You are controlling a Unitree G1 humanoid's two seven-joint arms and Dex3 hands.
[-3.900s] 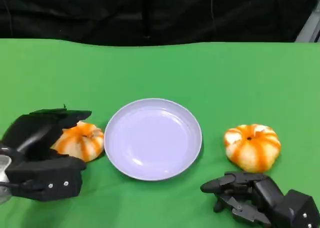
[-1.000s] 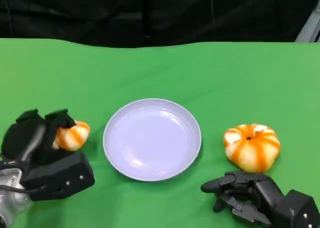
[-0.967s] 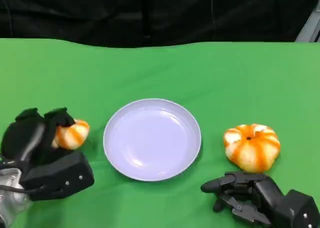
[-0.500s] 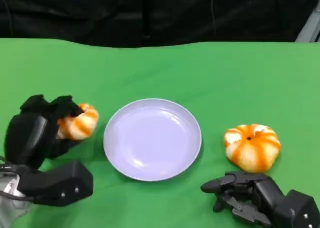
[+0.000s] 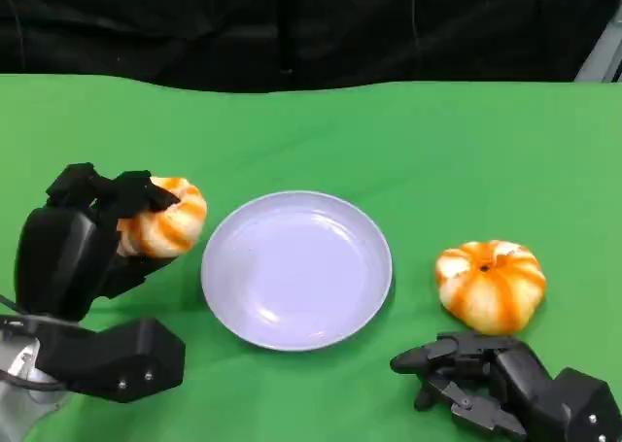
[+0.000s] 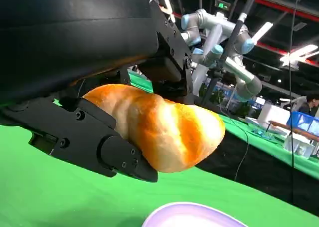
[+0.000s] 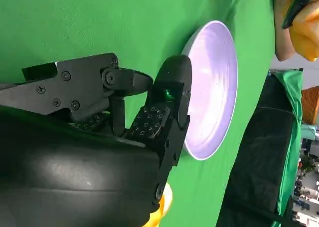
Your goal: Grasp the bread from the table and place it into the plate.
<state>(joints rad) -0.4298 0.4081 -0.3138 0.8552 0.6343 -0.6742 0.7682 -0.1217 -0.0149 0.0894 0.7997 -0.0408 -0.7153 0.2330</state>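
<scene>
Robotics lab or demo hall. Left wrist view: industrial robot arms (image 6: 219, 42) with grey links and blue joints stand behind the table, dark open ceiling with strip lights (image 6: 299, 52), more green-covered tables (image 6: 259, 132) with cables and blue bins (image 6: 304, 122). Head view: work table (image 5: 408, 141) draped in green cloth against a black curtain (image 5: 292, 24).

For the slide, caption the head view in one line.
Left hand holds a bread roll lifted beside the plate; second roll waits near the right hand.
</scene>
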